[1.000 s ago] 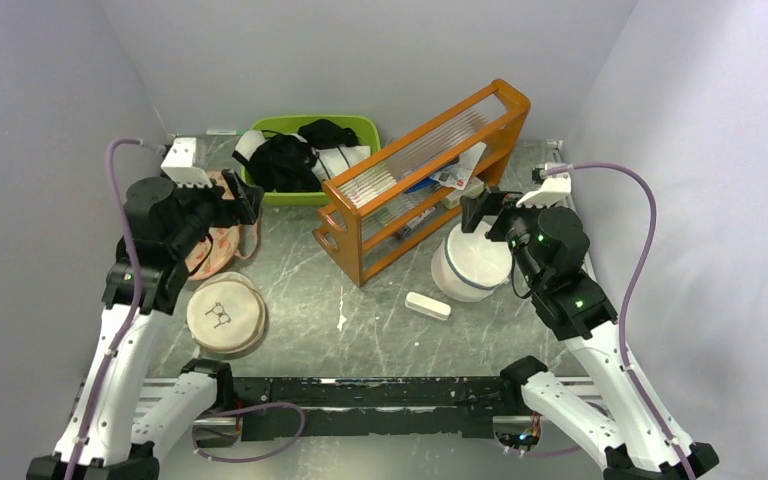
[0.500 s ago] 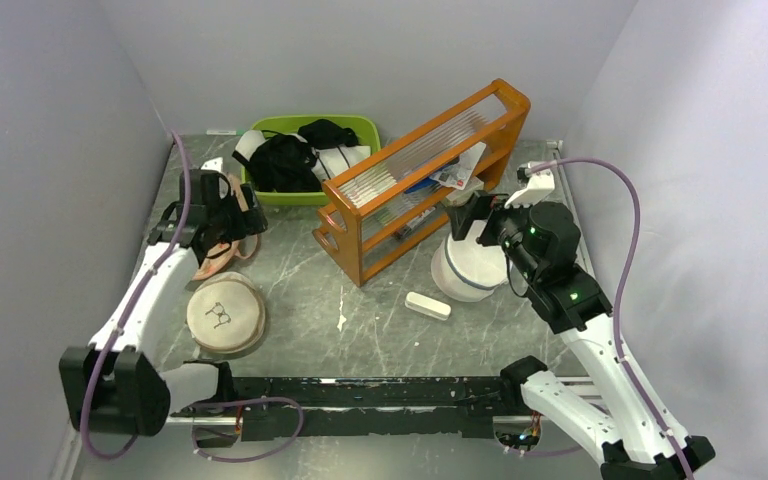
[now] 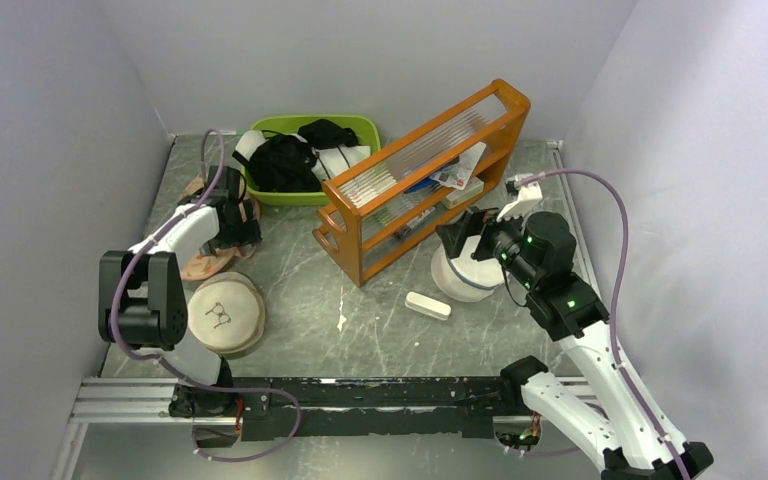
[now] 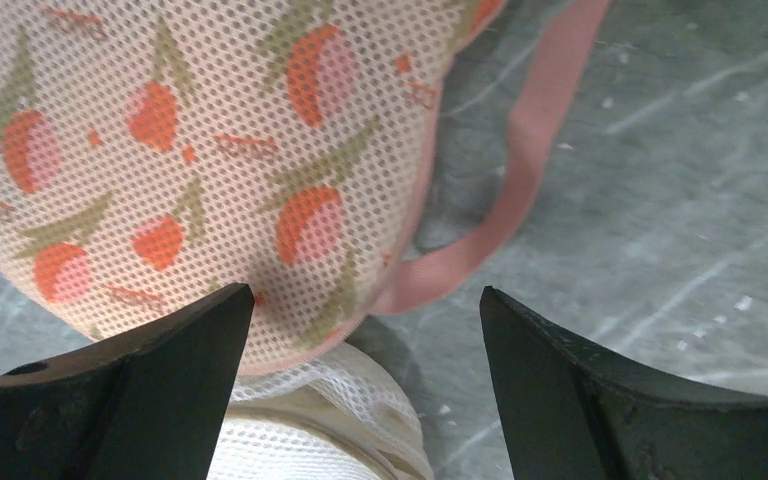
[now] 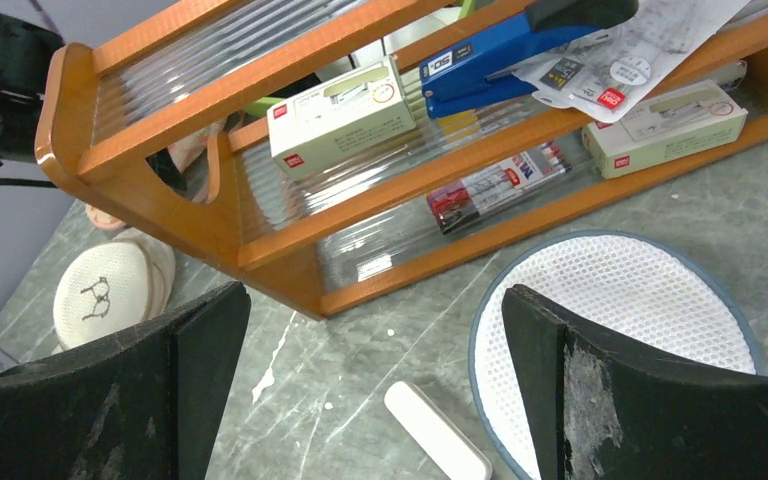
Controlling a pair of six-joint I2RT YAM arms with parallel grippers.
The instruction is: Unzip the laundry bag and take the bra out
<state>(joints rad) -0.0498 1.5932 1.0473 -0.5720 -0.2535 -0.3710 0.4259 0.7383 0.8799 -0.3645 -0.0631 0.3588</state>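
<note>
Now we are hovering our left gripper (image 4: 365, 310), jaws wide and empty, over the laundry bag (image 4: 210, 150) at the far left. We are judging it soft, light mesh, best taken at its zipper pull, unseen; the round pouch (image 4: 310, 430) is crowding it. Our right gripper (image 5: 375, 295) is gaping empty.

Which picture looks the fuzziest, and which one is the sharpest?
Left wrist view is fuzziest: the laundry bag mesh is sharp, but the table beside it looks smeared. Right wrist view is sharpest: the box labels in the wooden rack show clearly. Top view: even light, only soft shadows, small things lack detail.
</note>
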